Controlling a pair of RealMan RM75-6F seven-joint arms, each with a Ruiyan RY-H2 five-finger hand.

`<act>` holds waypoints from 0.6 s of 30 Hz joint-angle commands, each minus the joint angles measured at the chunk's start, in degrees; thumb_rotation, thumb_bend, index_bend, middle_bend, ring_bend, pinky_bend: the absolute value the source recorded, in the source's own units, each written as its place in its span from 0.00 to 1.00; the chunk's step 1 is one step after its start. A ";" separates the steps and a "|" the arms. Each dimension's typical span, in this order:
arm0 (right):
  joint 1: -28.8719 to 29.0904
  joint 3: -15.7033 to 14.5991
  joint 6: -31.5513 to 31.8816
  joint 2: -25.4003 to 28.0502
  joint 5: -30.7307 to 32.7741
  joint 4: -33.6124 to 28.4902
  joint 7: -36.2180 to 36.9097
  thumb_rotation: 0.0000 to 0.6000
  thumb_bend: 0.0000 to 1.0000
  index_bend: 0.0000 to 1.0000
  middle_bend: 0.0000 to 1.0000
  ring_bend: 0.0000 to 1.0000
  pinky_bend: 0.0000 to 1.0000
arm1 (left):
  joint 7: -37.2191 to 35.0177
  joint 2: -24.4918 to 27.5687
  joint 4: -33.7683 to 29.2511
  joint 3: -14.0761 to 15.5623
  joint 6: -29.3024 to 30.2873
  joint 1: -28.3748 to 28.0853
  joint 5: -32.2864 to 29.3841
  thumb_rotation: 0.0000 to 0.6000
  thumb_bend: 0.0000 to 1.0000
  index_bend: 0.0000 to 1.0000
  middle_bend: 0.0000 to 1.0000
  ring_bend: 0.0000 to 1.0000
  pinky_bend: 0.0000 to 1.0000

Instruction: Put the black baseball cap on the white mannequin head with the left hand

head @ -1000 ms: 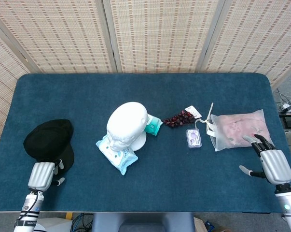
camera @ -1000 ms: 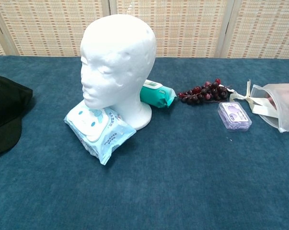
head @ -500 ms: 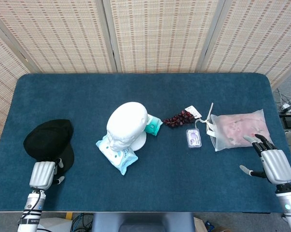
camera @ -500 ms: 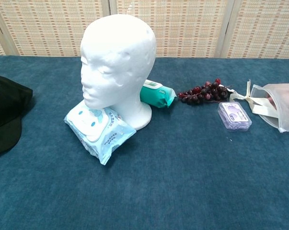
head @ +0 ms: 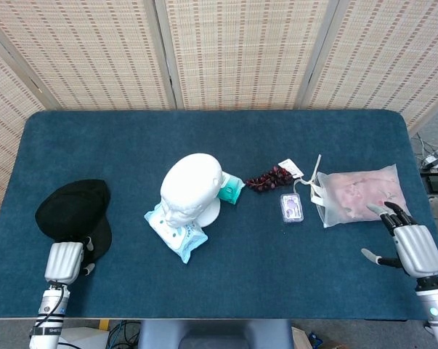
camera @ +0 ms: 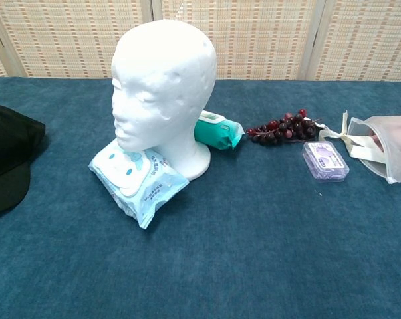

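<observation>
The black baseball cap [head: 73, 211] lies flat at the table's left, and its edge shows in the chest view as the cap [camera: 7, 159]. The white mannequin head [head: 191, 187] stands upright near the middle, its base against a blue wipes pack; in the chest view the mannequin head [camera: 163, 86] faces left. My left hand [head: 65, 262] sits at the cap's near edge, with its pale fingertips against the brim and its thumb out to the side. My right hand [head: 411, 246] is spread at the far right beside a translucent bag. Neither hand shows in the chest view.
A blue wipes pack [head: 176, 233] lies under the mannequin's chin, and a teal pack [head: 232, 187] lies behind it. Grapes [head: 271, 177], a small purple case [head: 291, 207] and a translucent bag [head: 357, 193] lie to the right. Woven screens stand behind the table.
My left hand has shifted very slightly at the cap's brim. The cap, the mannequin head and my right hand have stayed where they were.
</observation>
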 commanded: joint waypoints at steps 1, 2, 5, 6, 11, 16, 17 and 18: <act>0.01 -0.02 -0.03 -0.01 -0.03 0.00 -0.03 1.00 0.00 0.16 0.25 0.12 0.31 | -0.41 -0.51 1.01 -0.02 0.52 0.08 0.39 1.00 0.00 0.53 0.72 0.43 0.43; 0.02 -0.02 -0.04 -0.02 -0.04 -0.01 -0.05 1.00 0.00 0.16 0.25 0.12 0.31 | -0.58 -0.76 1.60 -0.02 0.69 0.10 0.52 1.00 0.00 0.53 0.72 0.43 0.43; 0.01 -0.01 -0.04 -0.04 -0.02 -0.03 -0.13 1.00 0.00 0.16 0.25 0.12 0.31 | -0.91 -1.45 3.31 0.06 1.29 0.19 1.05 1.00 0.00 0.53 0.73 0.43 0.43; 0.01 0.00 -0.03 -0.04 -0.02 -0.04 -0.15 1.00 0.00 0.16 0.25 0.12 0.31 | -1.12 -1.73 4.01 0.11 1.66 0.23 1.37 1.00 0.01 0.53 0.73 0.43 0.43; 0.01 -0.03 -0.06 -0.07 -0.05 -0.07 -0.29 1.00 0.00 0.16 0.25 0.12 0.31 | -3.72 -3.57 8.56 0.22 4.01 0.56 3.13 1.00 0.01 0.54 0.73 0.43 0.43; 0.00 -0.05 -0.05 -0.12 -0.11 -0.11 -0.44 1.00 0.00 0.16 0.25 0.12 0.31 | -6.97 -5.32 12.91 -0.05 5.69 0.82 4.04 1.00 0.01 0.54 0.73 0.43 0.43; 0.00 -0.06 -0.06 -0.12 -0.11 -0.12 -0.49 1.00 0.00 0.16 0.25 0.12 0.31 | -7.59 -5.57 13.60 -0.09 5.88 0.85 4.16 1.00 0.01 0.54 0.73 0.43 0.43; 0.01 -0.06 -0.07 -0.13 -0.12 -0.12 -0.52 1.00 0.00 0.16 0.25 0.12 0.31 | -8.11 -5.81 14.27 -0.14 6.05 0.88 4.24 1.00 0.01 0.54 0.73 0.43 0.43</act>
